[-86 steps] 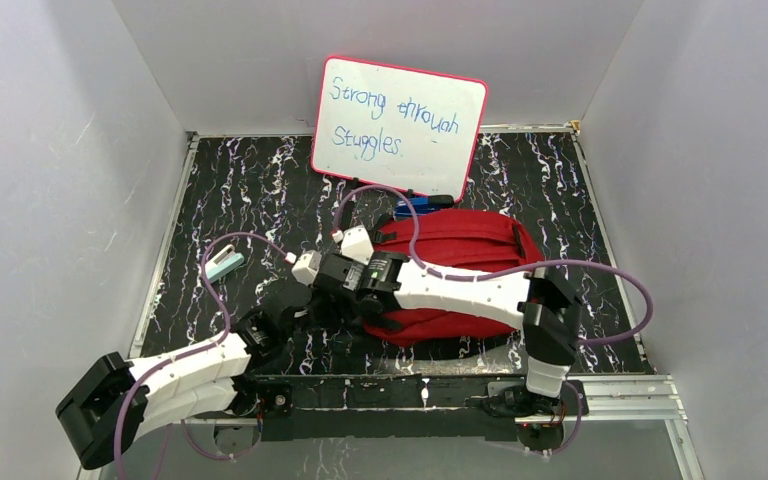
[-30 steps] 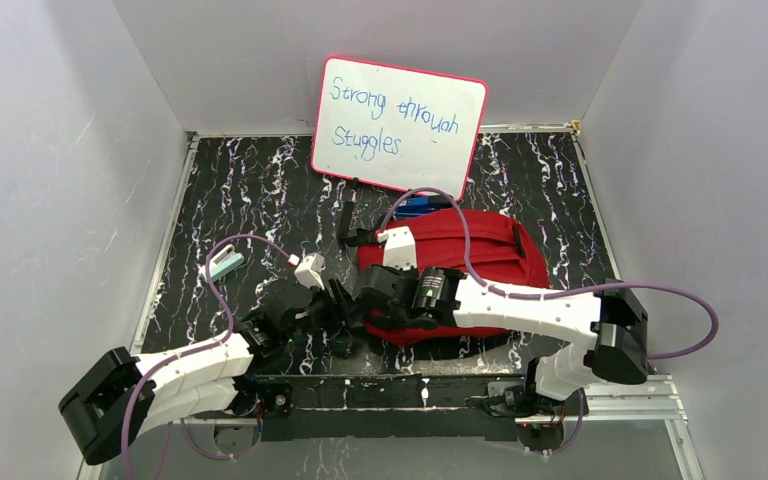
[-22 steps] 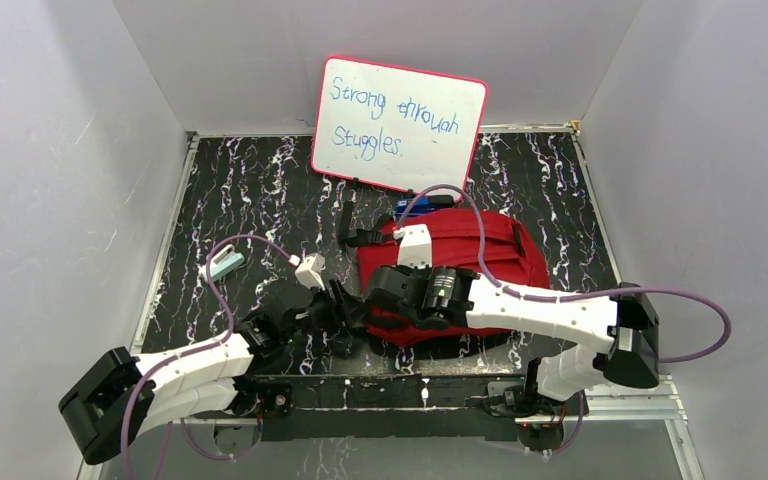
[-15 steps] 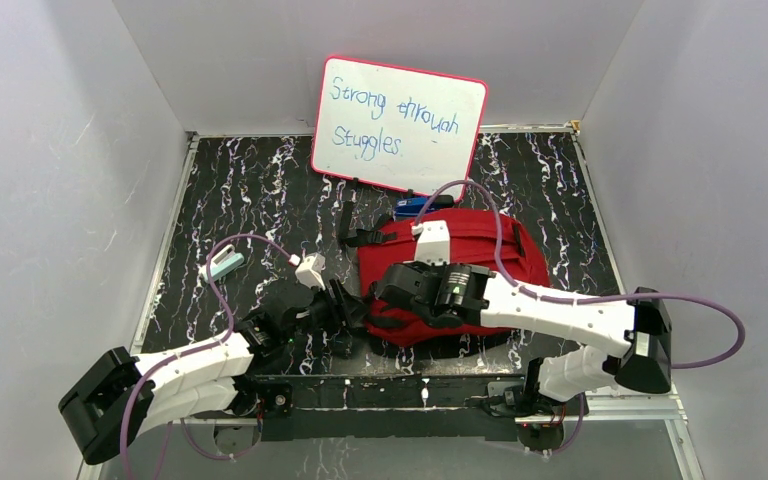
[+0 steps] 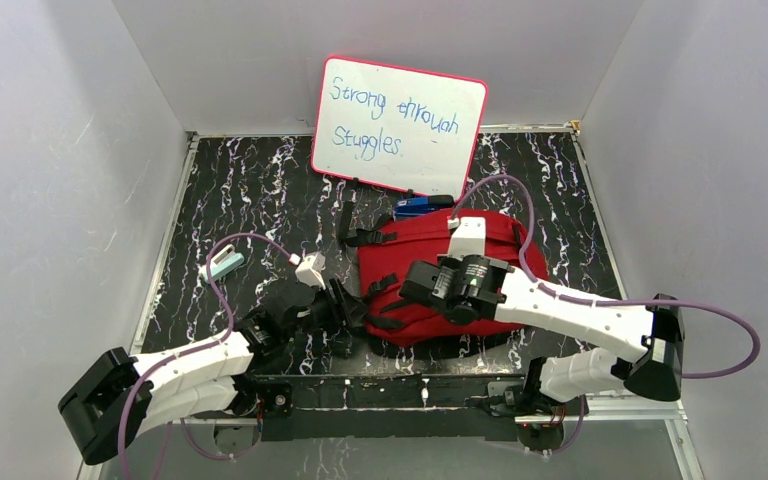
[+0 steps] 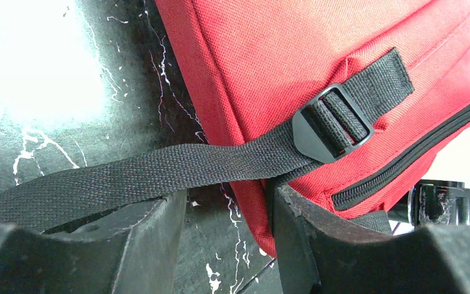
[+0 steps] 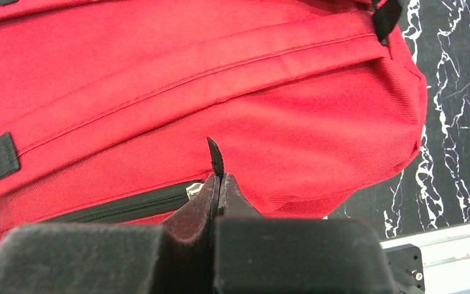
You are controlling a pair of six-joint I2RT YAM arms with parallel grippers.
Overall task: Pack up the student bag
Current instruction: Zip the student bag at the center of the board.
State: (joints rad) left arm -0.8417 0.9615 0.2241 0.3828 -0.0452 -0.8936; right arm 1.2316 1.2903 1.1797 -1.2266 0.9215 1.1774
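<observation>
Student bag [image 5: 415, 245] lies flat on black marbled worktop [image 5: 250, 190], long axis left to right, zipper [image 7: 122, 205] on near side. Right fingers [image 7: 199, 205] pressed together, pinching black zipper pull [image 7: 215, 156]; pull along zipper line already made, letting go likely comes next. Left fingers [image 6: 153, 236] half spread at bag's left end, straddling black strap [image 6: 159, 174] beside buckle [image 6: 332, 122], not clamping.

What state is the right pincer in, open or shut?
Shut. In the right wrist view the right pincer has its jaws together, pinching a thin black tab beside the zipper of the red student bag.
</observation>
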